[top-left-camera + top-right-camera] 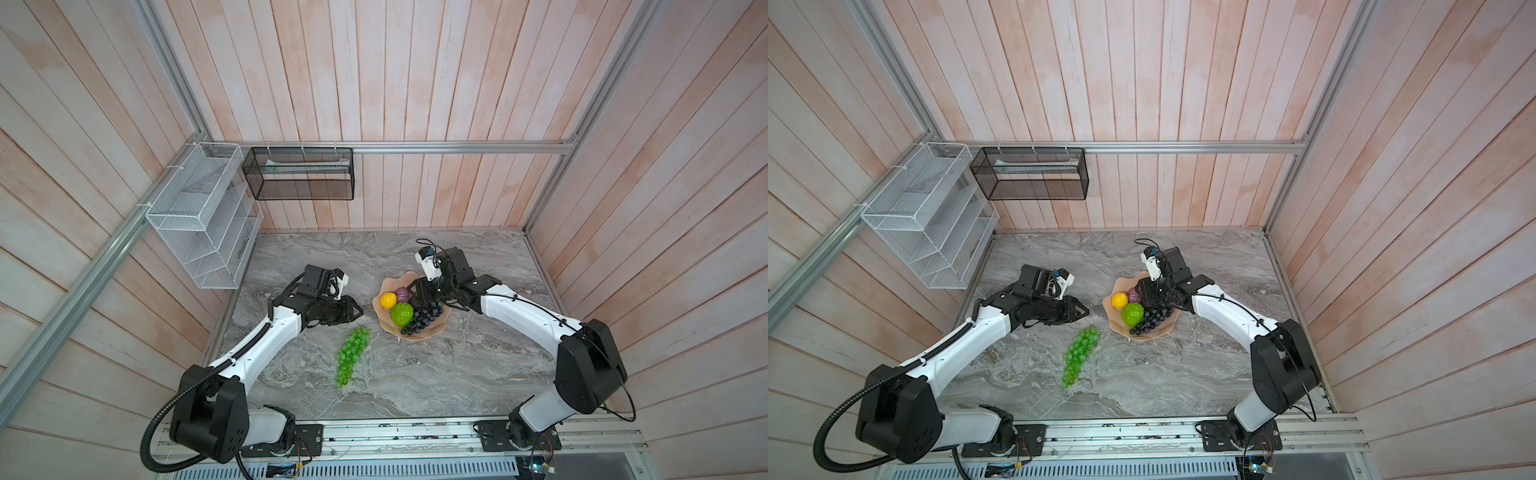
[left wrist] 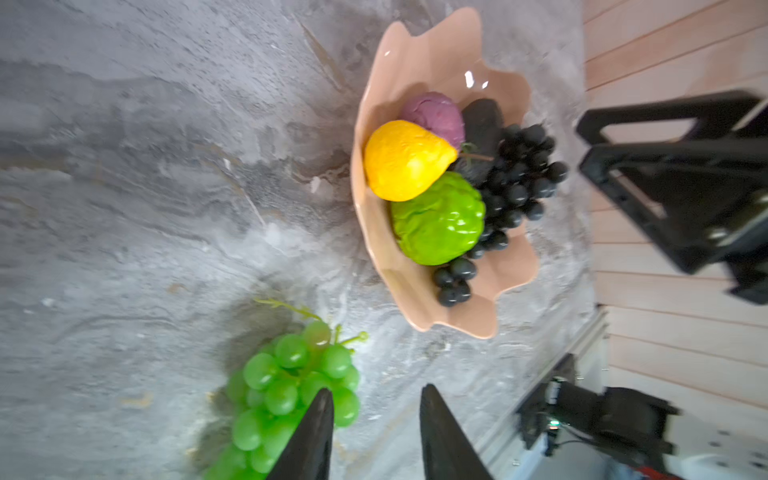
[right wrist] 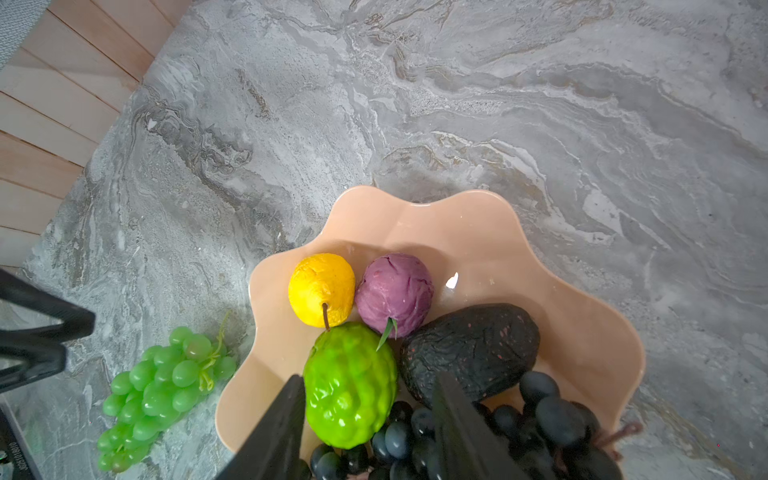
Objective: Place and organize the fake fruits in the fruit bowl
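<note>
The peach-pink fruit bowl (image 1: 419, 334) (image 3: 457, 220) holds a yellow pear (image 1: 388, 300), a purple bumpy fruit (image 3: 394, 293), a lime-green bumpy fruit (image 1: 402, 314), a blackish avocado (image 3: 473, 347) and a dark grape bunch (image 1: 424, 318). On the table left of the bowl lies the long green grape bunch (image 1: 352, 355) (image 2: 286, 382). My left gripper (image 1: 360, 309) (image 2: 378, 392) is open and empty, just behind the bunch's stem end. Above the bowl's right side my right gripper (image 1: 422, 293) (image 3: 370, 378) hovers open, holding nothing.
A white wire rack (image 1: 199, 216) and a black mesh basket (image 1: 299, 172) hang on the walls at the back left. Wooden walls close in three sides of the marble table (image 1: 415, 382). An aluminium rail (image 1: 395, 436) runs along the front.
</note>
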Robot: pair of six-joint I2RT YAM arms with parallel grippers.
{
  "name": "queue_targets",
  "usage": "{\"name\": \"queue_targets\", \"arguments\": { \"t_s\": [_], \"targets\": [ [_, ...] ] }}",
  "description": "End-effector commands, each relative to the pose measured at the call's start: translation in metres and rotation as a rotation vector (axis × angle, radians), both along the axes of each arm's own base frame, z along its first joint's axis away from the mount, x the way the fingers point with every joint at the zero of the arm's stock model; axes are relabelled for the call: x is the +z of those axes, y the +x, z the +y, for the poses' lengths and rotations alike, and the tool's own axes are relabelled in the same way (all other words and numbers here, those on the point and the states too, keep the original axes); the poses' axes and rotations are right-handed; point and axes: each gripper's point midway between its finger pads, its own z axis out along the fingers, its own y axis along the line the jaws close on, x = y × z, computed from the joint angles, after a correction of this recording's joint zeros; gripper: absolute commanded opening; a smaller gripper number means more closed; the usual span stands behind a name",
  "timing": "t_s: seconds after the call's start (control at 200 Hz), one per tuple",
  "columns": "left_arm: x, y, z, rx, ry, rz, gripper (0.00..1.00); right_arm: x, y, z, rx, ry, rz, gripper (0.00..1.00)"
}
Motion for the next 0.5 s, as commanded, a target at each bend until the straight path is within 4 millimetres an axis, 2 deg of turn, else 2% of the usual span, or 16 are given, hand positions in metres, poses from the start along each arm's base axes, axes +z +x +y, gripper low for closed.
{"name": "queue_targets", "arguments": {
  "t_s": [0.0,0.2,0.495],
  "targets": [
    [-0.01,0.005,0.008,-0.072,0.147,-0.056,0.42,0.006,-0.001,0.001,-0.009,0.009,-0.015,0.5],
    [-0.034,0.002,-0.013,-0.173,0.258,-0.046,0.45,0.003,-0.003,0.0,-0.005,0.004,-0.012,0.5],
    [-0.056,0.01,-0.024,-0.203,0.321,-0.045,0.45,-0.002,-0.006,-0.006,-0.017,-0.011,-0.013,0.5]
  ]
}}
